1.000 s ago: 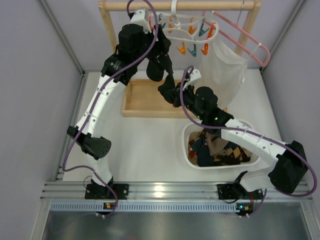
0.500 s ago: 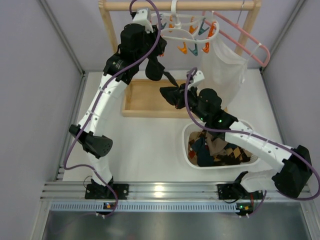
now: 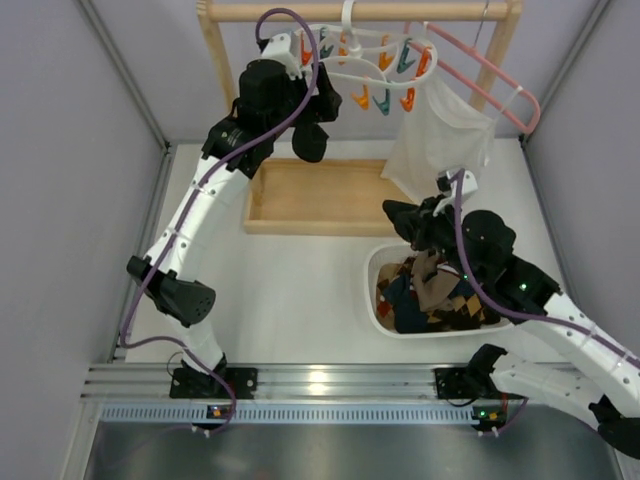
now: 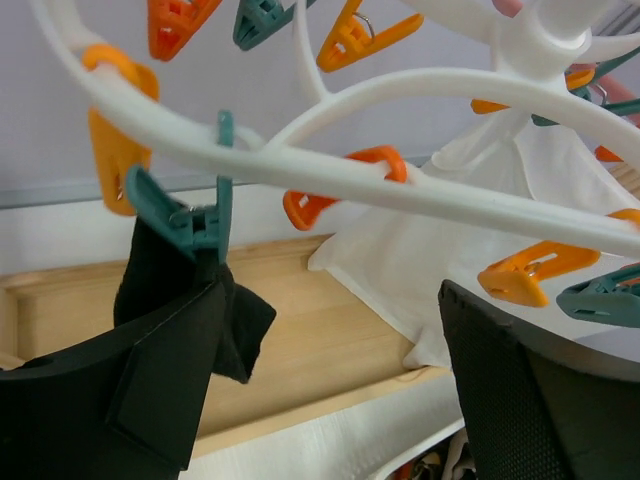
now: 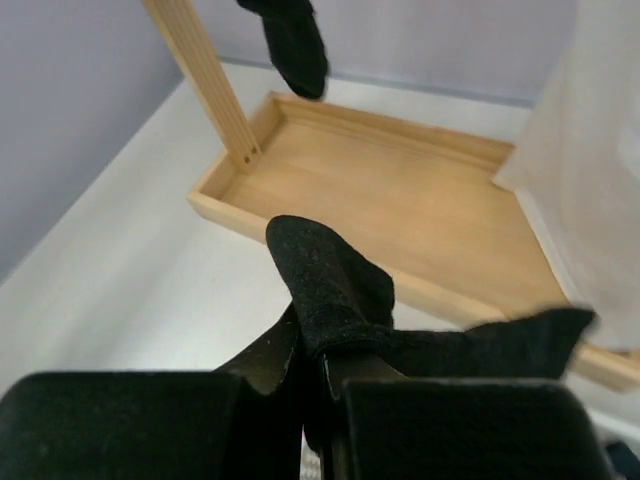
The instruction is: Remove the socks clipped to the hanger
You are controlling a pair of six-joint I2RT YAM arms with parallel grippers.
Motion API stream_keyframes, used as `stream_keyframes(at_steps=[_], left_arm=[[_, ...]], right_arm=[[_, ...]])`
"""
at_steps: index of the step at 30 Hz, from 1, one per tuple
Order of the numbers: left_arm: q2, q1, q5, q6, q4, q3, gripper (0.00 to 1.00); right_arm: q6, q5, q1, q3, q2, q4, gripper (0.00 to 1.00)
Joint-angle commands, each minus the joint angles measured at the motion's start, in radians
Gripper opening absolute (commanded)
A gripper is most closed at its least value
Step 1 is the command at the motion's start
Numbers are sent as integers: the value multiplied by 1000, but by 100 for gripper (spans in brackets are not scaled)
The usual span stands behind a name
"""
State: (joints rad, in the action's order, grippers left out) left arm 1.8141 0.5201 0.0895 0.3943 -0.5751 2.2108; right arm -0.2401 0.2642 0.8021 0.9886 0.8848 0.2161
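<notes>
The white looped hanger [image 3: 370, 60] with orange and teal clips hangs from the wooden rack; it fills the left wrist view [image 4: 400, 180]. One black sock [image 3: 309, 142] still hangs from a teal clip [image 4: 190, 215], and it also shows in the right wrist view [image 5: 290, 40]. My left gripper [image 3: 318, 105] is open just under the hanger [image 4: 330, 400], and the hanging sock [image 4: 165, 275] lies against its left finger. My right gripper [image 3: 415, 222] is shut on another black sock [image 5: 330, 280] and holds it over the far rim of the basket.
A white basket [image 3: 372, 270] holds several socks, some of them argyle. A wooden tray [image 3: 320, 200] lies under the rack [image 3: 360, 11]. A white mesh bag [image 3: 440, 135] hangs from a pink hanger [image 3: 490, 75] on the right. The rack post [image 5: 200, 70] stands left of the tray.
My right gripper has pulled a black sock away from under the hanger and carried it right and nearer, to the basket. The left arm has stayed at the hanger, barely moving.
</notes>
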Motion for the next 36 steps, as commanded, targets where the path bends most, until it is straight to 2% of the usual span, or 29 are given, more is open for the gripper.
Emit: stream_keyframes(at_steps=[1,2,7,11,14,19,24,25,31,36], left_arm=[[-137,3,67,5,61,-43,92],[-154,1,79,2,61,-60,98],[-315,1,139,-6,61,-216,98],[-432,1,196,17,61,-351,98],[-542,3,182,38,61,-454,98],[-720,3,135,74,61,-658,98],[-910,3,148,34,38,-830,98],[-933,3,148,29,15,-845,98],[-1090,1,128,-43,-45,-922,98],[-1179,1,151,-61,-43,-1037,98]], right_arm=[[-37,95,6,15,-81,325,0],[-50,127,8,24,-89,380,0],[-135,204,5,96,-83,693,0],[-194,329,5,104,-29,824,0],[-217,348,3,93,12,853,0],[-199,299,-46,33,112,763,0],[-162,121,-144,-88,250,568,0],[-157,51,-159,-111,269,533,0],[-136,-104,-279,-257,422,326,0],[-131,-178,-291,-265,408,307,1]])
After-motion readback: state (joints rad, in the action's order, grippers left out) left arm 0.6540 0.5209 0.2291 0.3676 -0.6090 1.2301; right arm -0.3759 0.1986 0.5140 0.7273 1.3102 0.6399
